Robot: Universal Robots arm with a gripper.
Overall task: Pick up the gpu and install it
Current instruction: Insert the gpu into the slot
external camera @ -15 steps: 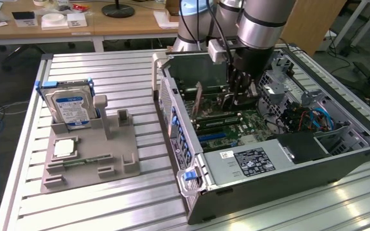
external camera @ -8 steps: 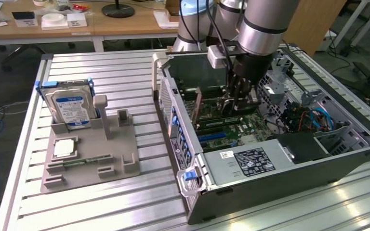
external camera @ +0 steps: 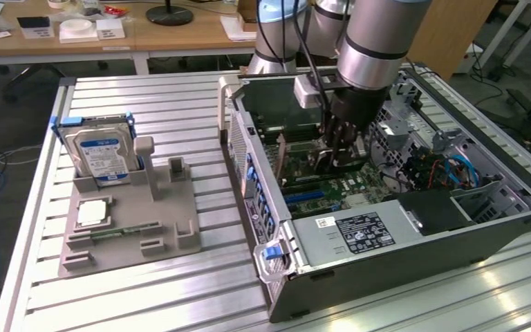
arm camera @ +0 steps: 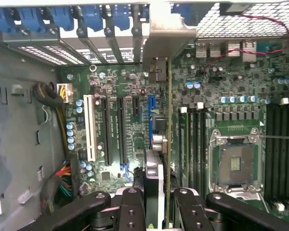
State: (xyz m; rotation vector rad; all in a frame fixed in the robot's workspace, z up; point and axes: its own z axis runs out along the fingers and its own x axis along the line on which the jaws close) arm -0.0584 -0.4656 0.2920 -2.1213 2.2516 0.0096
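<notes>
The open computer case is seen across the right half of the exterior view, set on the slatted metal table, with the motherboard laid bare inside it. At the upper centre of that view the gripper is found inside the case, its fingers drawn narrow onto the gpu, which is held edge-on over the board's expansion slots; contact with a slot cannot be told. The card is judged light, stiff and fragile, best gripped along its bare upper edge, clear of components and contacts.
</notes>
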